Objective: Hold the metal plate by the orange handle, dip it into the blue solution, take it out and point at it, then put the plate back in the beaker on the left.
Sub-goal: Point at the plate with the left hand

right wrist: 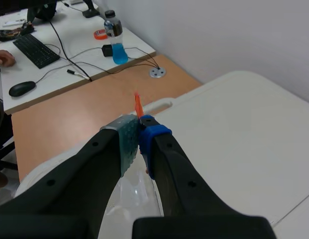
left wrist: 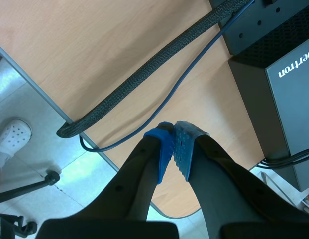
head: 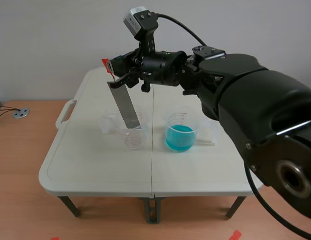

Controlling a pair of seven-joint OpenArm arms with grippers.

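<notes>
scene view first: your right gripper (head: pixel 114 70) is clamped on the orange handle (head: pixel 104 63) at the top of the metal plate (head: pixel 126 106). the arm comes in from the right and reaches past the middle to hang over the left beaker (head: pixel 134 136). gripping by the handle makes sense to me, since it keeps the pads off the metal and clear of whatever gets wet.

the plate's long axis is close to upright but tilted. the handle end is up and leaning toward the table's left side, and the bare end points down into the left beaker. the lower end sits inside the glass, though i can't tell if it touches the bottom. the beaker of blue solution (head: pixel 181 131) stands just beside it to the right on the white table (head: pixel 95 170), and the plate isn't in it. going by that, i'd guess you're either at the lift-out or at the put-back, and i can't say which.

the right wrist view backs up the grip. the two pads are pinched narrow, with the orange tab poking out ahead of them.

your left gripper (left wrist: pixel 174 142) is closed on nothing, pads pressed together. it's parked well away over a wooden desk (left wrist: pixel 94 50) with a braided cable (left wrist: pixel 144 74), so it's out of the way.
</notes>
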